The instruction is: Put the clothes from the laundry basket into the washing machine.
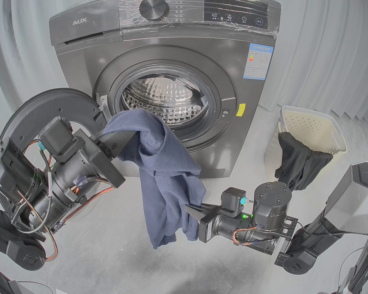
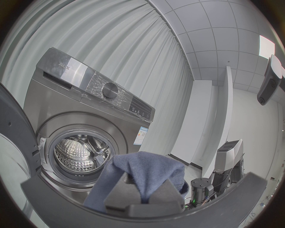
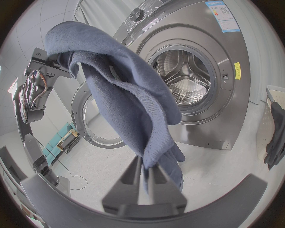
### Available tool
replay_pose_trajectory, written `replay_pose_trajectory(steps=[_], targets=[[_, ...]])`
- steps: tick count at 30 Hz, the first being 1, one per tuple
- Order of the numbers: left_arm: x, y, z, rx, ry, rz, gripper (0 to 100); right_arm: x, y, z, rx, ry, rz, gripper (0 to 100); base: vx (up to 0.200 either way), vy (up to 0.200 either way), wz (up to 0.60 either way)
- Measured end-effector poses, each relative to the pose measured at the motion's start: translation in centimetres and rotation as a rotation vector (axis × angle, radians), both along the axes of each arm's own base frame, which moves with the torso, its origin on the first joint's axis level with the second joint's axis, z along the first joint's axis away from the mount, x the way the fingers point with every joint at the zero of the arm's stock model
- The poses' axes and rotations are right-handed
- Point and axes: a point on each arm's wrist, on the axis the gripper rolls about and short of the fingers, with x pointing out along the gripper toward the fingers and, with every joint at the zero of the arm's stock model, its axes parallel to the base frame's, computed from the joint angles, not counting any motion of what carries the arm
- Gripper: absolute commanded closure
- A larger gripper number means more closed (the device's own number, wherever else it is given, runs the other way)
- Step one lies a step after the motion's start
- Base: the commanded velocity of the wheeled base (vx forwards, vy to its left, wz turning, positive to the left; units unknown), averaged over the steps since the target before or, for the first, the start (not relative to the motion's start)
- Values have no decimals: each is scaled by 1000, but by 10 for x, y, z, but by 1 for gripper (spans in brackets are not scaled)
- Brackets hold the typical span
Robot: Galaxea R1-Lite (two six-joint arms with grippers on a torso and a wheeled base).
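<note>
- You see the garment (image 1: 165, 168) in plain dusty navy blue.
- The washing machine (image 1: 214, 49) is dark metallic grey; its drum (image 1: 165, 97) is shiny silver with rows of small holes.
- The laundry basket (image 1: 314, 126) is cream, dotted with holes; the cloth (image 1: 299, 160) over its rim is black.
- The label (image 1: 258, 61) is blue and white, the tag (image 1: 240, 110) yellow.

A: How many garments?
B: Two: one dark blue knit garment (image 1: 165, 168) and one black cloth garment (image 1: 299, 160).
A: Machines, baskets?
B: One grey metal front-loading washing machine (image 1: 214, 49) with one round dark door (image 1: 50, 103), and one cream perforated plastic laundry basket (image 1: 311, 128).
A: Grippers?
B: Two: the left gripper (image 2: 144, 194) and the right gripper (image 3: 144, 175).
A: On the machine's front?
B: Two stickers, one blue rectangular label (image 1: 258, 61) and one small yellow sticker (image 1: 240, 110), plus one round silver dial (image 1: 153, 8).
</note>
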Motion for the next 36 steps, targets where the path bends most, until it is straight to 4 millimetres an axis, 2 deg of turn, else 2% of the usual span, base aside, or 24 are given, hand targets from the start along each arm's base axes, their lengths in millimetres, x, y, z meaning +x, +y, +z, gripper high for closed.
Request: replay_pose_trajectory(steps=[13,27,28,36], targets=[[0,0,2,-5,-7,1,100,10,-14,2,-2,-1,-50,0,0,0,0],[-2,1,4,-10,-15,0,100,27,-11,-4,-8,-18,-72,0,0,0,0],[-2,1,4,-10,-15,-1,100,29,-10,-4,-4,-21,-73,100,0,0,0],[-1,1,4,-9,-14,0,100,35,3,-5,14,-39,-59,100,0,0,0]])
